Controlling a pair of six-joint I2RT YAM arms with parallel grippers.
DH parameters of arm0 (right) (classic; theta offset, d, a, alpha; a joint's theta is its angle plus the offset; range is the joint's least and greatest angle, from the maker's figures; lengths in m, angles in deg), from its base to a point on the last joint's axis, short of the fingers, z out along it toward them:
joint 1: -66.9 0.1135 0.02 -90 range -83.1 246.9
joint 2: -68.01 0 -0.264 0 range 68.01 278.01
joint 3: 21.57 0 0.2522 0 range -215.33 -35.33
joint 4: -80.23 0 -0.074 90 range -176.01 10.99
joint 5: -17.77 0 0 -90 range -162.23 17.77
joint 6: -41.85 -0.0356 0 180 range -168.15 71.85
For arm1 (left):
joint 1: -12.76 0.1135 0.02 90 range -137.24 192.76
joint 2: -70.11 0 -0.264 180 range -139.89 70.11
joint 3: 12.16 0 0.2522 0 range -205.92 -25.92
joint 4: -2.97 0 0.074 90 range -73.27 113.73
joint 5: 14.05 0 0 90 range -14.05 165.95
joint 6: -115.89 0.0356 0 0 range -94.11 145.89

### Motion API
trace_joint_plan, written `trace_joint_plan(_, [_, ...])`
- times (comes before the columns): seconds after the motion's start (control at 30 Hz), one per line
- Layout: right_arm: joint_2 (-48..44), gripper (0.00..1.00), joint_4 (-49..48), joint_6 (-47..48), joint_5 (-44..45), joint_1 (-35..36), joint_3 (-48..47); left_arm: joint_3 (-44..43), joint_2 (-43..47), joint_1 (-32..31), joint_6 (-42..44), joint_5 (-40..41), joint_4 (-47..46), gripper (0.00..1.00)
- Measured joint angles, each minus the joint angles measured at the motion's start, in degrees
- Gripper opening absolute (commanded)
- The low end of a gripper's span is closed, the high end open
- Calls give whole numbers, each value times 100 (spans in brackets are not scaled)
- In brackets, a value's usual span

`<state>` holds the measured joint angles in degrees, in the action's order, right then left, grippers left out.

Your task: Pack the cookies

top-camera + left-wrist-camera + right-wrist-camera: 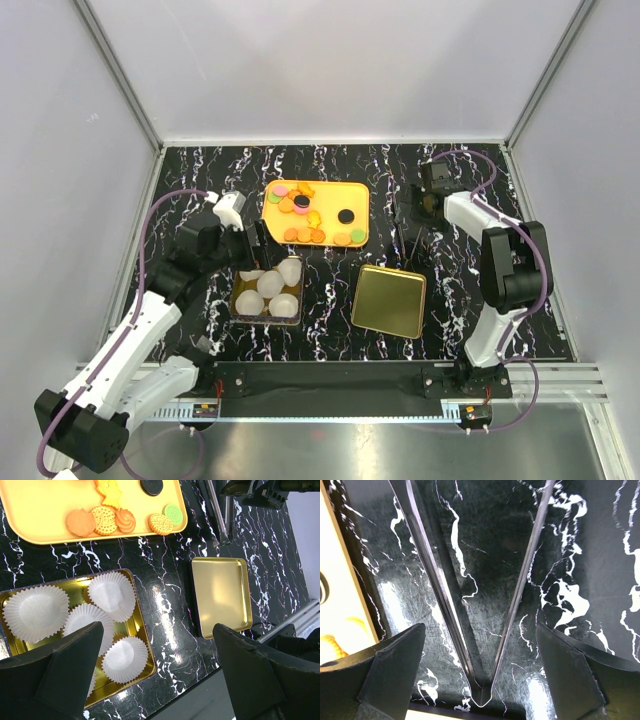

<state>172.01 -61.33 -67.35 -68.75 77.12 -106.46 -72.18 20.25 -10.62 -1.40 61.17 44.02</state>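
Left wrist view: the left gripper [157, 650] hangs with fingers spread wide and empty over a gold tin [135, 625] of white paper cups [36, 612]. The cookies [105, 520] lie beyond its fingertips on an orange tray [40, 510]. The right gripper [480, 640], equally wide, straddles metal tongs [437, 590] lying on the marble table [580, 555].

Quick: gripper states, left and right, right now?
Left gripper: open, empty.
Right gripper: open, straddling the metal tongs on the table, not gripping them.
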Motion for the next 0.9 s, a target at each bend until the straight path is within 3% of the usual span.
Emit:
trace_joint_plan(0.2, [208, 97, 0, 92, 44, 153, -13, 0, 0, 11, -4, -2, 0, 99])
trace_joint_plan(0.57, [608, 80, 57, 295, 317, 269, -140, 11, -13, 26, -22, -9, -13, 99])
trace_joint_plan(0.9, [774, 74, 94, 400, 533, 354, -295, 94, -13, 48, -61, -31, -46, 99])
